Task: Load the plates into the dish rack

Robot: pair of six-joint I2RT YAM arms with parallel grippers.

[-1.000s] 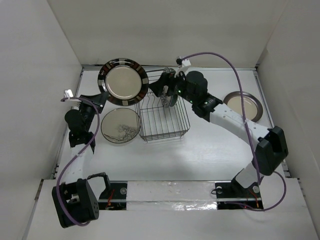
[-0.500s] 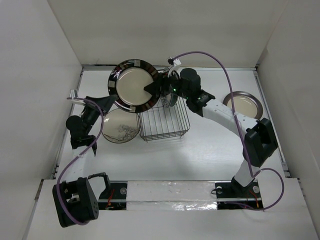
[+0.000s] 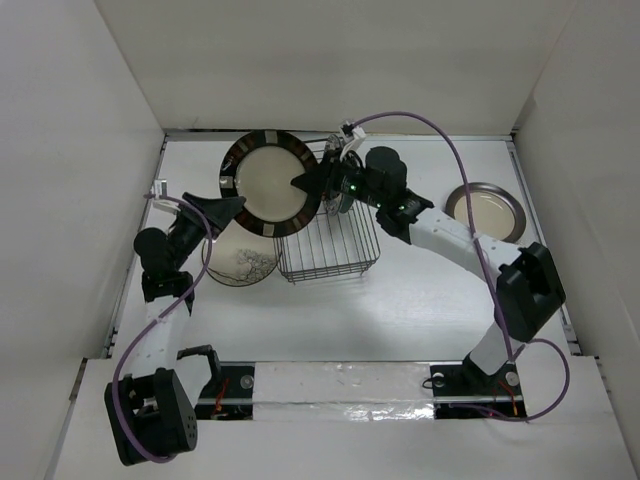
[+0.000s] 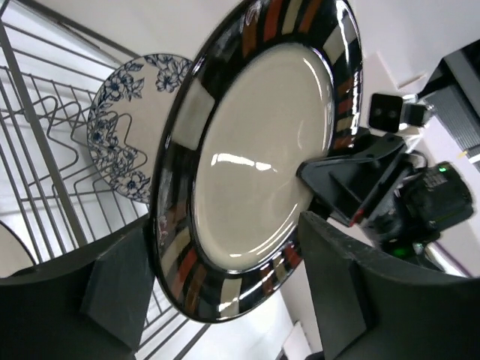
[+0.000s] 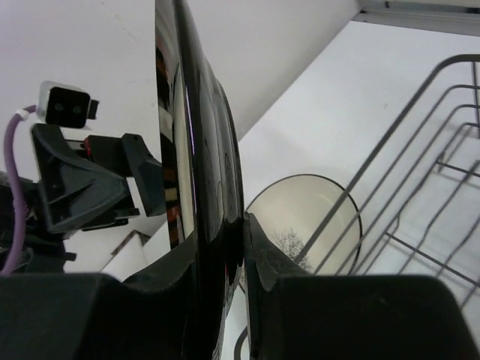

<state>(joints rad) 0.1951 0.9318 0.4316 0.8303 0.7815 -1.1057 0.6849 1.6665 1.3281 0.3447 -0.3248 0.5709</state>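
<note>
A cream plate with a dark patterned rim (image 3: 268, 180) stands on edge in the air, just left of the dish rack (image 3: 330, 268). My right gripper (image 3: 300, 183) is shut on its right rim; the right wrist view shows that plate (image 5: 201, 150) edge-on, pinched between the fingers (image 5: 262, 255). My left gripper (image 3: 232, 208) is open at the plate's lower left. In the left wrist view its fingers (image 4: 337, 285) stand clear on both sides of the plate (image 4: 255, 165). A blue-floral plate (image 4: 124, 127) stands upright inside the rack (image 4: 45, 150).
A dark-rimmed cream plate (image 3: 242, 255) lies flat on the table left of the rack, under the held plate, also seen as the lower plate (image 5: 307, 217) from the right wrist. A grey-brown rimmed beige plate (image 3: 487, 210) lies at the far right. White walls enclose the table.
The patterned plate moved right toward the rack. My right gripper closed on its rim, and my left gripper opened and let it go.
</note>
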